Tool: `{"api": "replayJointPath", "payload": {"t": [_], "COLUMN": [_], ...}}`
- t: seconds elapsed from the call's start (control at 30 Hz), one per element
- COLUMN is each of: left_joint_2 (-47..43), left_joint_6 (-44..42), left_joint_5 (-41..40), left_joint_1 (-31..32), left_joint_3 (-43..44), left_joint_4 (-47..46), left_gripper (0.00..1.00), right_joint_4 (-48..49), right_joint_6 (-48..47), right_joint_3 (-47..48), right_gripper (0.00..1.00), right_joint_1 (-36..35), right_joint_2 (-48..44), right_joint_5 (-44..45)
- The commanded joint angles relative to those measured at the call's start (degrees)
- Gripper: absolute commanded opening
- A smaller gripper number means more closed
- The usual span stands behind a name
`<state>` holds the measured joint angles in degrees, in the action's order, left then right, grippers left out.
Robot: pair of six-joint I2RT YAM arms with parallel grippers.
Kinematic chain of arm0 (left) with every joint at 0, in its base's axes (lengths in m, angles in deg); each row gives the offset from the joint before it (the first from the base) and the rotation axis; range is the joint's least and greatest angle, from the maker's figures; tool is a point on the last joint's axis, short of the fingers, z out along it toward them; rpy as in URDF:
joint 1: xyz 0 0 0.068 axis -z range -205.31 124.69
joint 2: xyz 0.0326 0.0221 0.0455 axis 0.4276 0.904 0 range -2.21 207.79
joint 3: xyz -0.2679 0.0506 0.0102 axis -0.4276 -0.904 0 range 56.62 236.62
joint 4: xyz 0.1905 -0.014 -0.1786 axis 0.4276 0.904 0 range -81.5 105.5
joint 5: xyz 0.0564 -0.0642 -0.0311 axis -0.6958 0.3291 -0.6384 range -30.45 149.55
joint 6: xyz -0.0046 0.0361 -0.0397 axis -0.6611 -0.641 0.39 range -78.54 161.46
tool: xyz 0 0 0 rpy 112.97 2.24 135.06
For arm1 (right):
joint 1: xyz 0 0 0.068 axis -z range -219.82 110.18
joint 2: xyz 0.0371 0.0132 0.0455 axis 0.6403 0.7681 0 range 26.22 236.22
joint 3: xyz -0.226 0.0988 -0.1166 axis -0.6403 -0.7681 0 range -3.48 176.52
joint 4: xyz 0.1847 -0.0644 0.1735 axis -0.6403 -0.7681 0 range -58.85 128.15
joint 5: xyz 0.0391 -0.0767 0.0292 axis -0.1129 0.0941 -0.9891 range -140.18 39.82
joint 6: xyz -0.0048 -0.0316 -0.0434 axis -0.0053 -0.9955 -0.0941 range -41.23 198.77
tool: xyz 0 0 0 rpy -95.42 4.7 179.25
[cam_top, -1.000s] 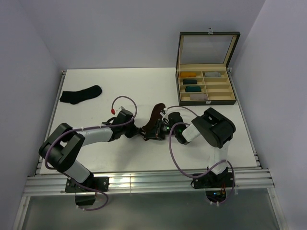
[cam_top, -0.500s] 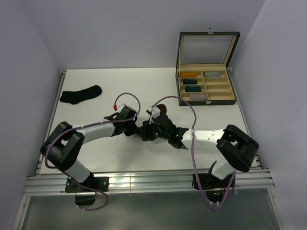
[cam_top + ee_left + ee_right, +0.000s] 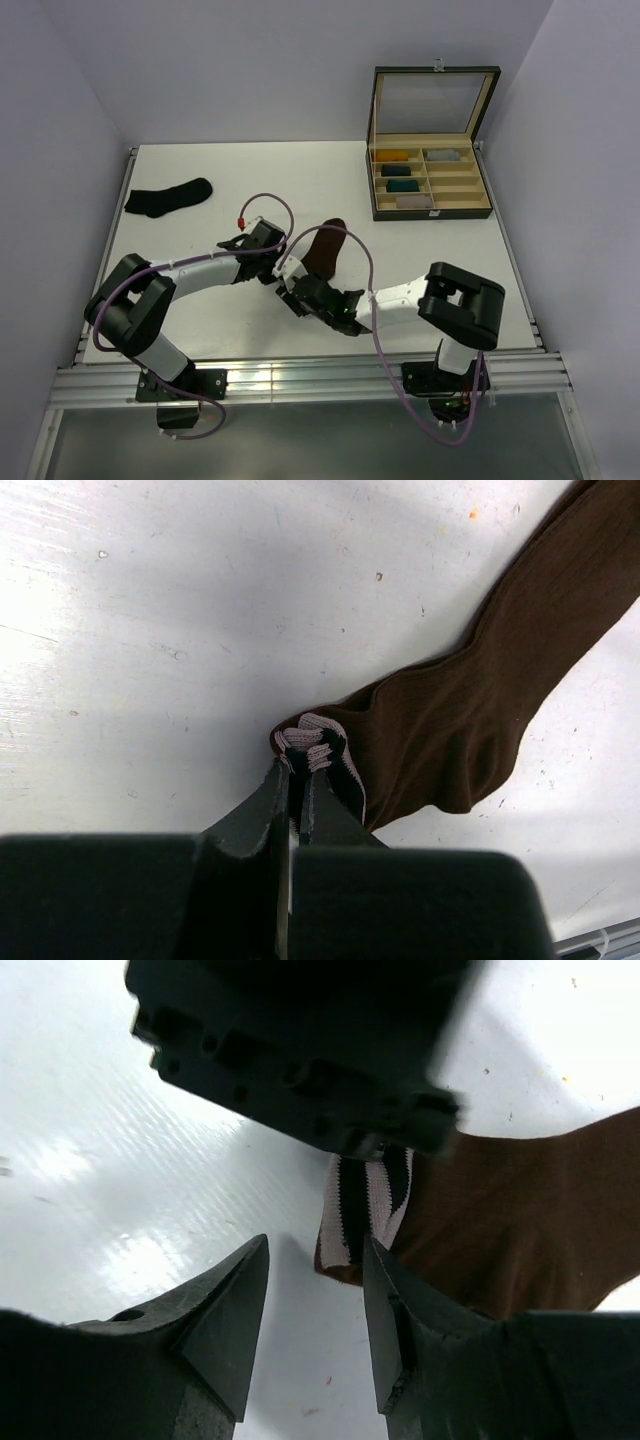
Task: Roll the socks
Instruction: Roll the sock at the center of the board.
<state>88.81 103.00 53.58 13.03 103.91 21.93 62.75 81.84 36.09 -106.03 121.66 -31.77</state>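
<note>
Left gripper [image 3: 298,772] clamps the brown sock [image 3: 470,710] by its striped cuff, likely anchoring it; right gripper [image 3: 316,1250], jaws apart, hovers just beside.

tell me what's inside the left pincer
The pale-striped cuff of the brown sock, pinched in the shut left pincer. How much cuff sits deeper inside is covered.

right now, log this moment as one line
left gripper: shut on brown sock cuff | right gripper: open beside cuff, holding nothing | black sock: far left, untouched
</note>
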Motion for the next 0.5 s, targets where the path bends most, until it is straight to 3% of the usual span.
{"api": "replayJointPath", "payload": {"t": [0.0,0.17,0.27,0.43,0.47], "left_joint_2": [1.1,1.4,1.3,-0.1,-0.5], "left_joint_6": [-1.3,-1.1,-1.0,-0.1,0.2], "left_joint_5": [1.0,1.3,1.5,1.2,1.0], "left_joint_1": [0.2,0.2,0.2,0.2,0.1], "left_joint_3": [1.7,1.4,1.1,0.0,-0.2], "left_joint_4": [1.2,1.0,0.7,-0.2,-0.4], "left_gripper": [0.00,0.00,0.00,0.00,0.00], "right_joint_4": [4.0,3.2,2.6,0.2,-0.2], "right_joint_6": [-5.4,-6.0,-5.2,-3.2,-3.2], "right_joint_3": [3.1,5.3,5.6,5.2,4.9], "right_gripper": [0.49,0.45,0.37,0.00,0.00], "right_joint_1": [-1.5,-1.8,-1.8,-1.1,-0.4], "right_joint_2": [3.0,7.2,8.9,9.9,9.5], "right_joint_5": [6.2,9.1,9.7,9.2,7.9]}}
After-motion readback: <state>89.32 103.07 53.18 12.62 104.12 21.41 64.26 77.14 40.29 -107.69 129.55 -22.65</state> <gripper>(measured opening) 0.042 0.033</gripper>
